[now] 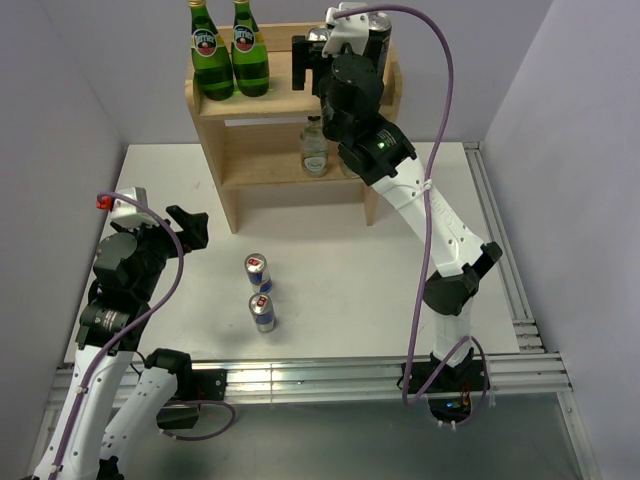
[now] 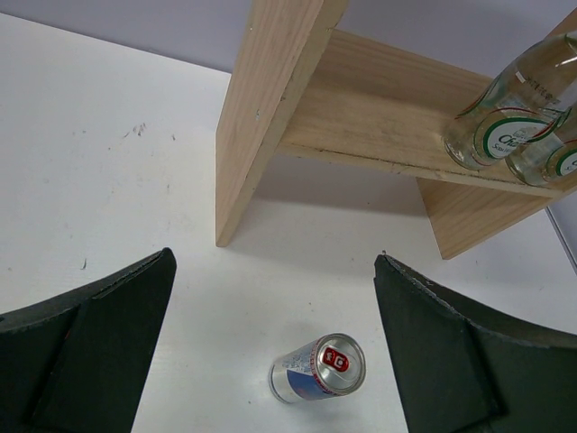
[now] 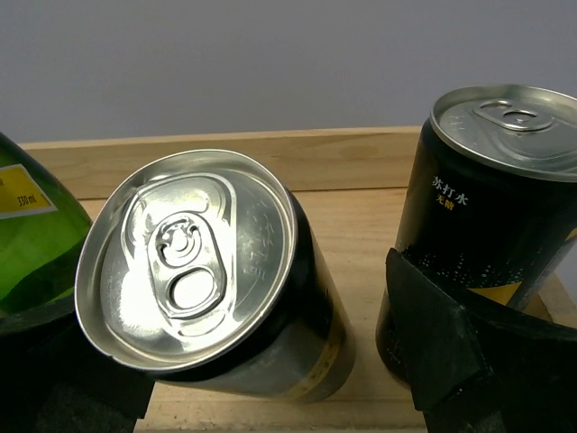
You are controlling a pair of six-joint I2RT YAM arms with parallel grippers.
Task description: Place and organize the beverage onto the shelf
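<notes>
The wooden shelf (image 1: 281,103) stands at the back. My right gripper (image 1: 335,50) is on its top tier, its jaws open around a black-and-yellow can (image 3: 203,271), with a gap of wood showing between the can and the right finger (image 3: 433,352). The second black-and-yellow can (image 3: 491,207) stands just right of that finger. Two clear green-capped bottles (image 2: 505,108) stand on the lower tier (image 2: 379,108); one shows in the top view (image 1: 315,148). Two slim blue-silver-red cans (image 1: 258,272) (image 1: 262,312) stand on the table. My left gripper (image 1: 190,228) is open and empty, left of them; one can (image 2: 317,368) shows below its fingers.
Two large green glass bottles (image 1: 211,60) (image 1: 249,55) stand on the left of the top tier, one close to the held-around can's left (image 3: 27,234). The low back rail (image 3: 343,149) runs behind the cans. White walls enclose the table; a metal rail (image 1: 300,375) runs along the near edge.
</notes>
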